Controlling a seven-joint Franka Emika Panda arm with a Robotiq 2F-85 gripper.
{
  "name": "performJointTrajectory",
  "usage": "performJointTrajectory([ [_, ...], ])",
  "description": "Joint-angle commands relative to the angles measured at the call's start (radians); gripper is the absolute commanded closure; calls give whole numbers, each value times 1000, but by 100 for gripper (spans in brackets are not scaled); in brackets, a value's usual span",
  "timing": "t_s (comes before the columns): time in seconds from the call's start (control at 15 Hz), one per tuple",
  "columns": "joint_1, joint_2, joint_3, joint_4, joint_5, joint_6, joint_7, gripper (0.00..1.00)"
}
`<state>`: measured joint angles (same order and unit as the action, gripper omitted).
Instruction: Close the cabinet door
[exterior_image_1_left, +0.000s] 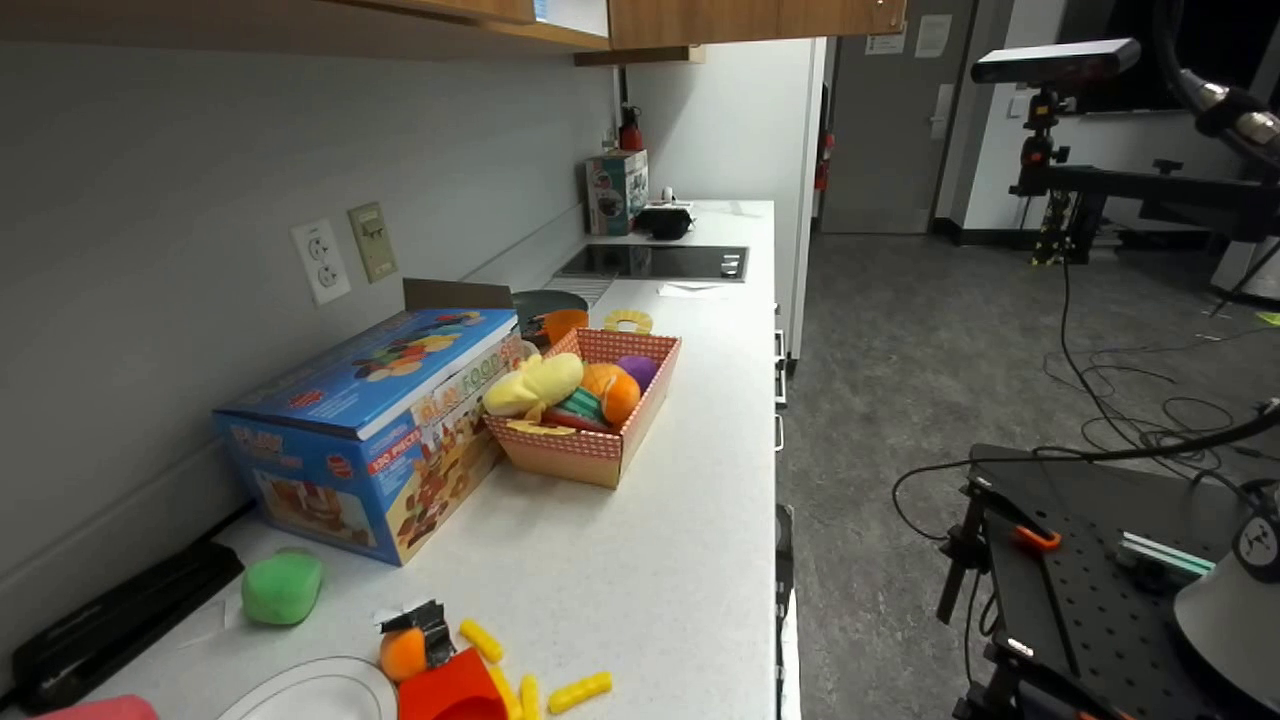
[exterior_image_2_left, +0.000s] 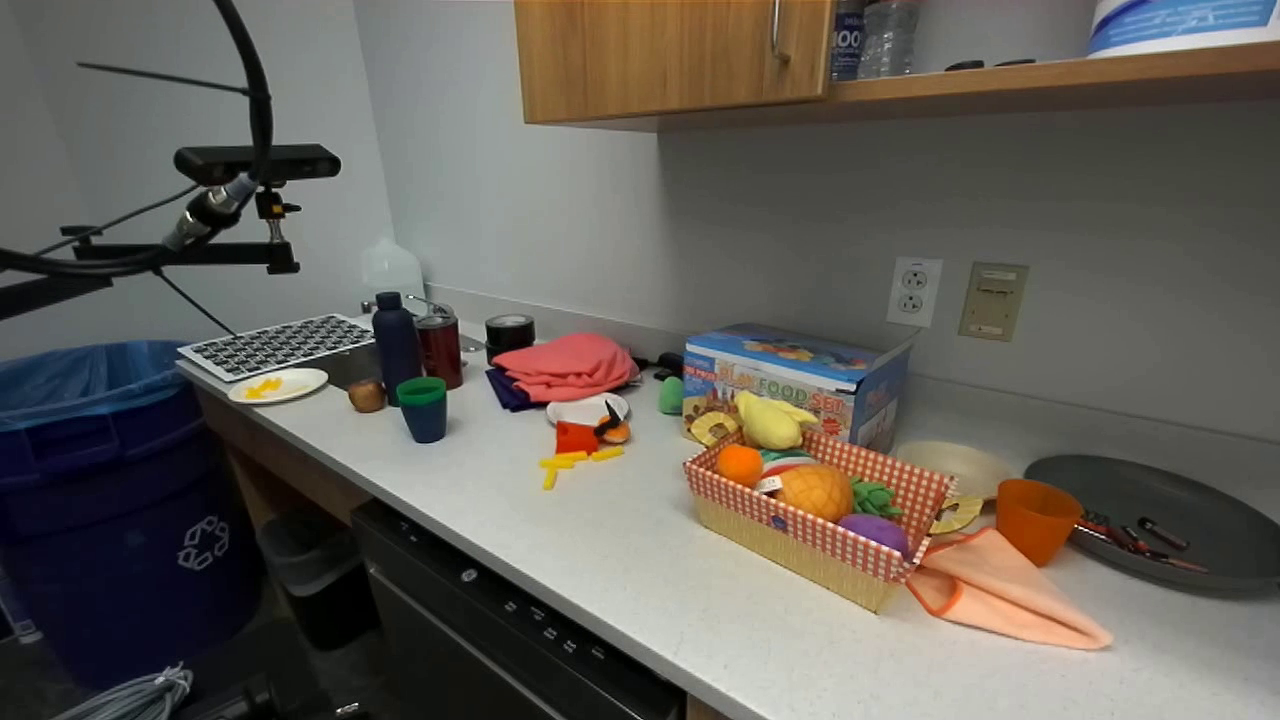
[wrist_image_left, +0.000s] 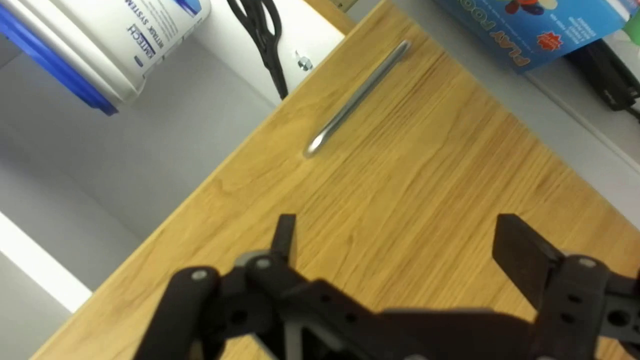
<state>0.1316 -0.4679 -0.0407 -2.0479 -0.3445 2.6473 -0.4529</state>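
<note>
A wooden cabinet door (wrist_image_left: 380, 165) with a metal bar handle (wrist_image_left: 360, 97) fills much of the wrist view. Beside its handle-side edge is an uncovered compartment. In an exterior view, a wooden door (exterior_image_2_left: 650, 55) with a metal handle (exterior_image_2_left: 778, 32) is at top centre, with the open shelf at its right. Wood panels (exterior_image_1_left: 745, 22) of the upper cabinets show at the top of an exterior view. I cannot tell the door's exact angle. My gripper (wrist_image_left: 397, 220) is open and empty, in front of the door. It is out of view in both exterior views.
A white tub with a blue lid (wrist_image_left: 135, 45) and black scissors (wrist_image_left: 267, 45) are in the compartment. Below, the counter (exterior_image_2_left: 620, 520) holds a play food box (exterior_image_2_left: 790, 375), a basket of toy food (exterior_image_2_left: 800, 550), cups and plates. Camera mounts (exterior_image_1_left: 1060, 60) stand at the side.
</note>
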Motion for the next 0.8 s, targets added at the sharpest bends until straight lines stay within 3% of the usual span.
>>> performJointTrajectory([
  [0.0,-4,-24,32,56,15,-39,-10,0],
  [0.33,-23,-49,74,90,-1,-52,30,0],
  [0.4,-35,-129,74,-5,-12,-26,50,0],
  [0.73,-142,-275,133,-111,-51,-76,227,0],
])
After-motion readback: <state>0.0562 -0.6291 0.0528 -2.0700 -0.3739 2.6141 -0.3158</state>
